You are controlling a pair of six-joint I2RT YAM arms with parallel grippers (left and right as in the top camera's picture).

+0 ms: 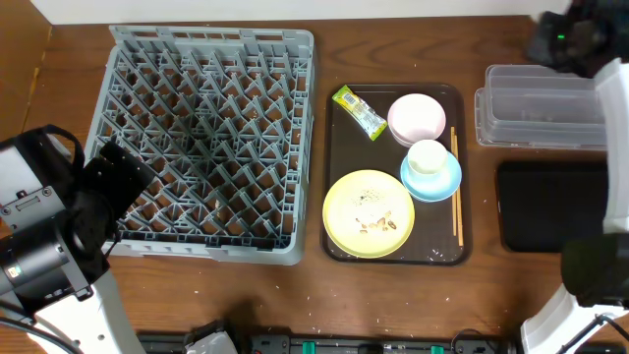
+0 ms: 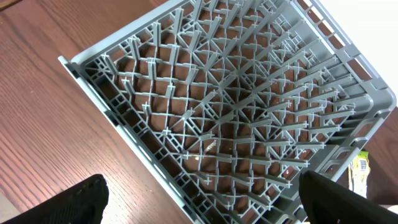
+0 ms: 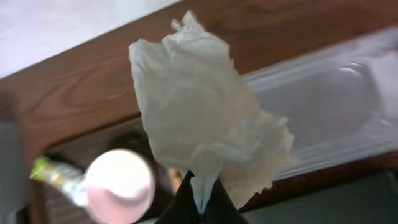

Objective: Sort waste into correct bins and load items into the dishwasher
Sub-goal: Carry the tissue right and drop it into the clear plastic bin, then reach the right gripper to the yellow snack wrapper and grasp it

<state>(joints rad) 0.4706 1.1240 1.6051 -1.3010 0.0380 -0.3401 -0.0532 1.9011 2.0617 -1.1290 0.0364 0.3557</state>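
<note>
Brown wooden tabletop point(image 1: 393, 295) carried every item. In the right wrist view, the right gripper point(image 3: 198, 200) was fully closed, pinching the lower tip of the crumpled pale tissue point(image 3: 205, 118). The tissue fanned out from the fingertips toward 12 o'clock. Behind the tissue, at 3 o'clock, lay the clear tub point(image 3: 339, 102); the pink bowl point(image 3: 119, 185) sat at 8 o'clock.

In the left wrist view, the left gripper point(image 2: 205, 202) stood wide open and held nothing, above the near wall of the grey dish rack point(image 2: 124, 134).

In the overhead view, the serving tray point(image 1: 339, 147) lay at 3 o'clock from the rack. It carried:
- the green-yellow snack wrapper point(image 1: 359, 111) at 11 o'clock; its print was too small to read
- the small cup point(image 1: 427, 155), inside the light blue bowl point(image 1: 437, 185)
- the yellow plate point(image 1: 342, 211), with food scraps point(image 1: 373, 222) on it
- the chopsticks point(image 1: 456, 192) along the 3 o'clock edge

The black bin point(image 1: 550, 206) sat at 6 o'clock from the clear tub.
</note>
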